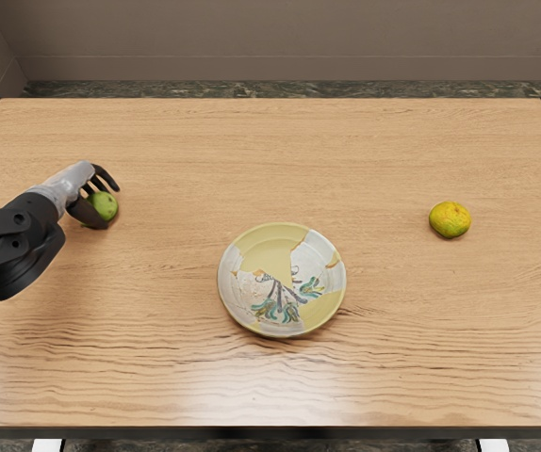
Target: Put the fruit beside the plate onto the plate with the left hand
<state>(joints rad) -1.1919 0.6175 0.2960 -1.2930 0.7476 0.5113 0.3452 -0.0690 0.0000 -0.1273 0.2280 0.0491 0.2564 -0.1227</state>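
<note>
A small green fruit [106, 205] sits at the far left of a wooden tabletop [393, 358], about midway between its near and far edges. The robot's left hand [87, 194] is around it, still open. Dark fingers [108, 177] curl over the top and far side of the fruit, the palm cups it from the left and below, and only the fruit's right face shows between them. The fruit rests on the wood.

The hand is pale grey at the wrist and back, with black fingers. It points right and slightly away from the viewer. Behind it, the left arm [11, 245] enters from the left edge of the scene as a thick dark forearm, angled up toward the hand, with a rounded black joint nearest the viewer.

A round plate [261, 254] lies flat near the middle of the tabletop, well to the right of the green fruit and a little nearer the viewer. It is pale yellow with white patches and a blue-green leafy design, and nothing lies on it.

A 2nd fruit, the yellow-orange fruit [450, 219], rests on the tabletop to the right of the plate, apart from it and slightly farther back.
</note>
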